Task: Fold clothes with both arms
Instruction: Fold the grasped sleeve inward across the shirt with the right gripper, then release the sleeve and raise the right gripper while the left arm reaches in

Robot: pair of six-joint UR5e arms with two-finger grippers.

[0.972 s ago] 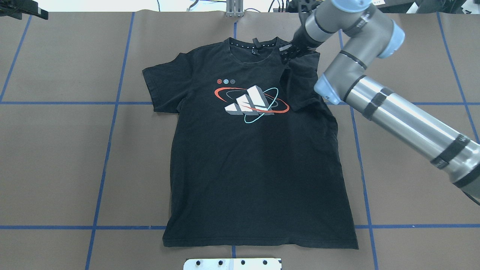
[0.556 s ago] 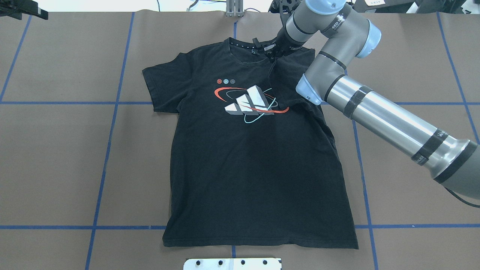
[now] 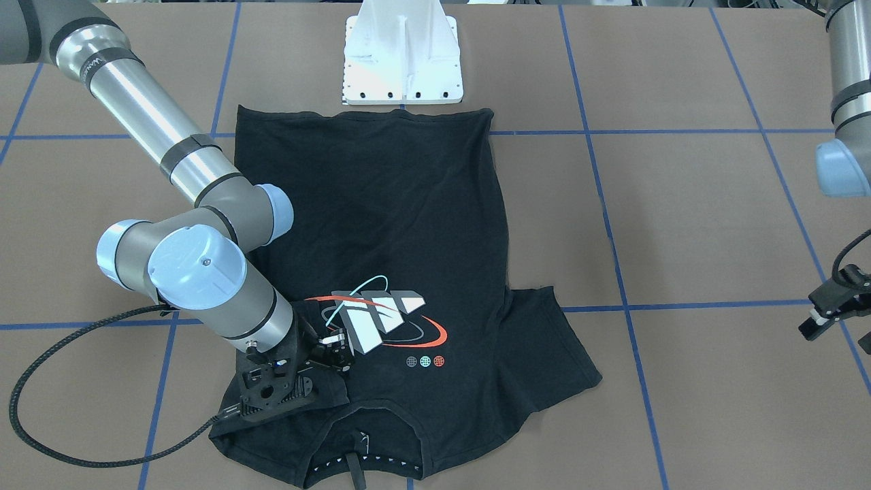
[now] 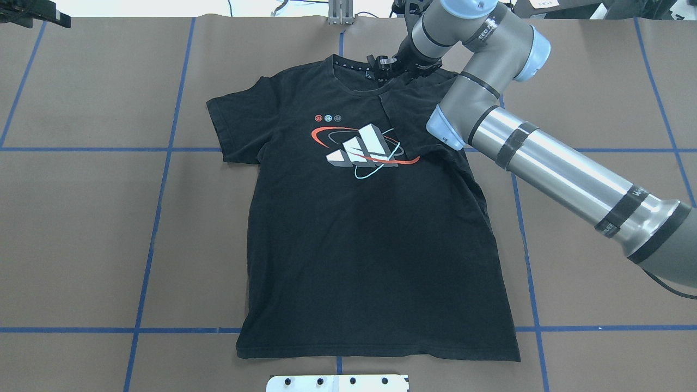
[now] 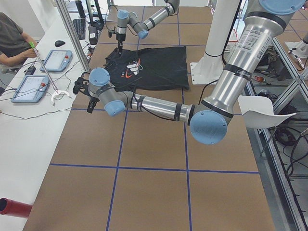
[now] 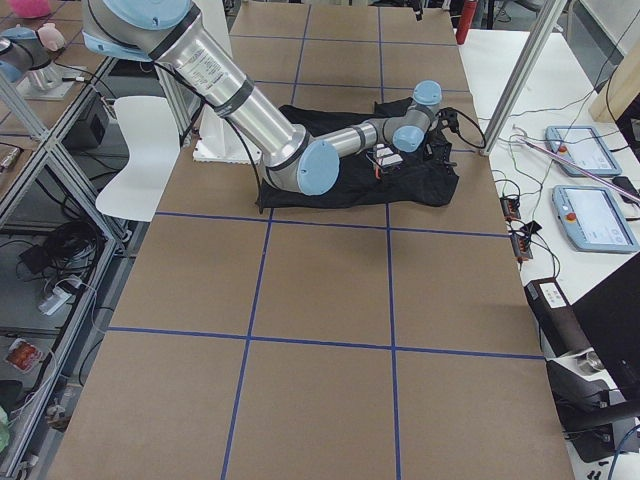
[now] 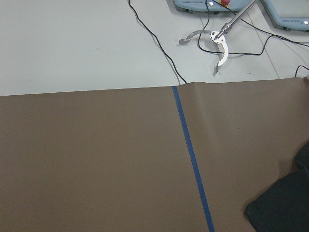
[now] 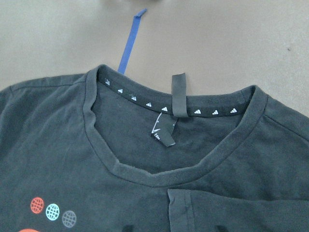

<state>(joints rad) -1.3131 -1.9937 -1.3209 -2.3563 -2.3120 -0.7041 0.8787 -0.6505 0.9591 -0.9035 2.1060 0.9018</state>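
The black T-shirt (image 4: 370, 245) lies flat, graphic up, collar at the far side of the table. Its sleeve (image 4: 414, 117) on my right side is folded inward over the chest, beside the graphic. My right gripper (image 4: 385, 66) hovers low over the collar, at the folded sleeve's top corner. In the right wrist view the sleeve hem (image 8: 177, 212) lies between two spread fingertips (image 8: 219, 227), so the gripper reads as open. The left gripper (image 3: 827, 313) hangs open and empty over bare table, well off the shirt's other sleeve (image 3: 551, 354).
The white pedestal base (image 3: 403, 61) stands just past the shirt's bottom hem. Blue tape lines cross the brown table cover. Beyond the table's far edge is a white desk with cables and tablets (image 5: 57, 60), where a person (image 5: 12, 38) sits.
The right gripper has moved left along the shoulder toward the collar, drawing the sleeve further over the chest. The left arm has not moved.
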